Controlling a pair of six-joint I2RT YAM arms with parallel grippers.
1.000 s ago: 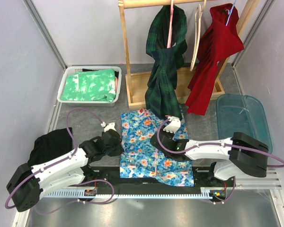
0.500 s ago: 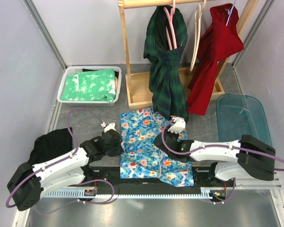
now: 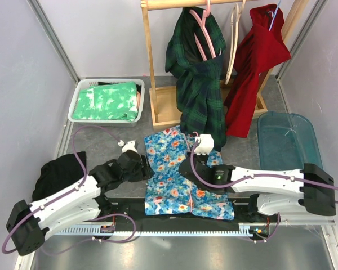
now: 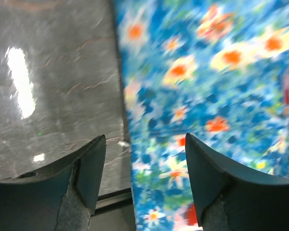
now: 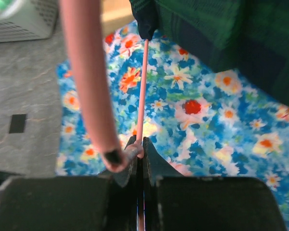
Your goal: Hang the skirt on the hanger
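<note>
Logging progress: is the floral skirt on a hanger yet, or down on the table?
Off. The skirt lies spread on the table between the arms; left gripper open over its edge.

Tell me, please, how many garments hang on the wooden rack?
2: a green plaid garment at the middle of the rack, and a red garment to its right. Others may hide behind them.

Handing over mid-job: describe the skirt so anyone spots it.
Find the wooden rack at the back. Flat on the table before it lies the skirt. It alone is blue and flowered, unlike the green plaid garment and red garment.
</note>
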